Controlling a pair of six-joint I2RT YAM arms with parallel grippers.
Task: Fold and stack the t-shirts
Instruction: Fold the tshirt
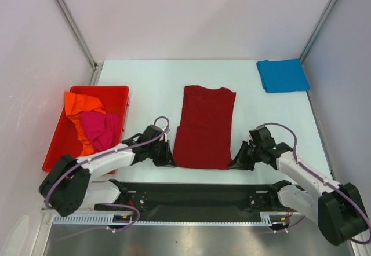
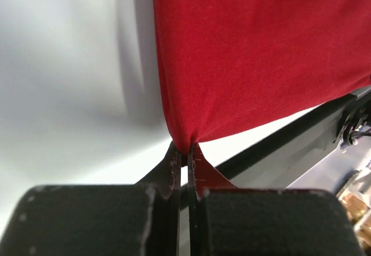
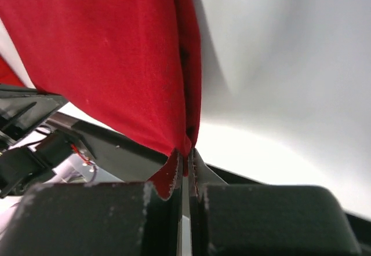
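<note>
A dark red t-shirt (image 1: pixel 204 127) lies flat in the middle of the table, its sleeves folded in, collar at the far end. My left gripper (image 1: pixel 170 159) is shut on its near left corner (image 2: pixel 184 140). At the near right corner (image 3: pixel 184 143) my right gripper (image 1: pixel 234 164) is shut as well. A folded bright blue t-shirt (image 1: pixel 282 75) rests at the far right corner of the table. Orange (image 1: pixel 82 105) and magenta-pink (image 1: pixel 99 130) t-shirts lie crumpled in a red bin (image 1: pixel 57 141).
The red bin stands at the left edge of the table, close to my left arm. White walls with metal posts (image 1: pixel 69 19) enclose the table. A black base rail (image 1: pixel 197 196) runs along the near edge.
</note>
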